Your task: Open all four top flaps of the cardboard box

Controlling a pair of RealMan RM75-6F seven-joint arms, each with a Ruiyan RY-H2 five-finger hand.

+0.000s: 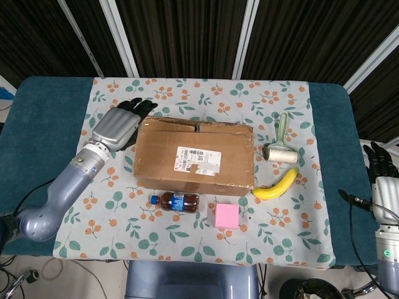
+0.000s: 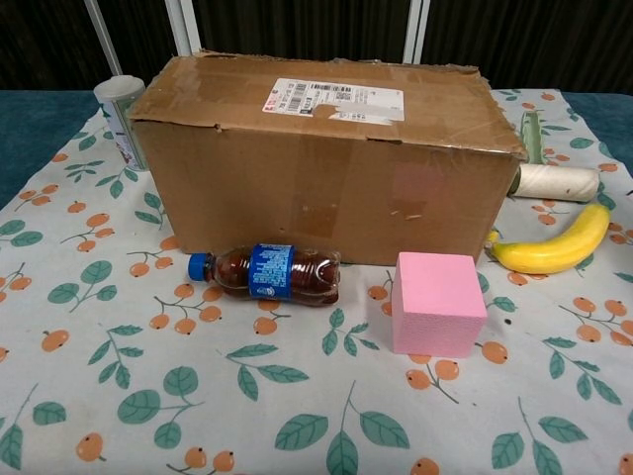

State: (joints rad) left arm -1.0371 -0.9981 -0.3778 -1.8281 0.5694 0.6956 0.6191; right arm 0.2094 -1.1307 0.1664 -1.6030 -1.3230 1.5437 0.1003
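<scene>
Over the cardboard box's (image 1: 195, 157) left end, left hand (image 1: 116, 126), fingers (image 1: 138, 105) apart, holding nothing.

Cardboard box (image 1: 195, 158) frame centre; bottle (image 1: 177, 201) and cube (image 1: 227, 215) below it; banana (image 1: 275, 185), roller (image 1: 280, 147) right; left hand (image 1: 120, 123) upper left.

You're looking at a matt brown cardboard box (image 2: 316, 163), edges frayed and rough, with a white paper label (image 2: 334, 96) stuck on top. The tablecloth (image 2: 129, 386) is matt printed fabric over teal cloth (image 1: 40, 124). The bottle (image 2: 265, 273) is clear glossy plastic with a shiny blue wrap. The pink cube (image 2: 436, 303) looks matt, foam-like. The banana (image 2: 554, 244) has smooth, slightly glossy skin. Your left hand (image 1: 118, 124) has a silver-grey shell with a satin sheen and black fingers.
</scene>
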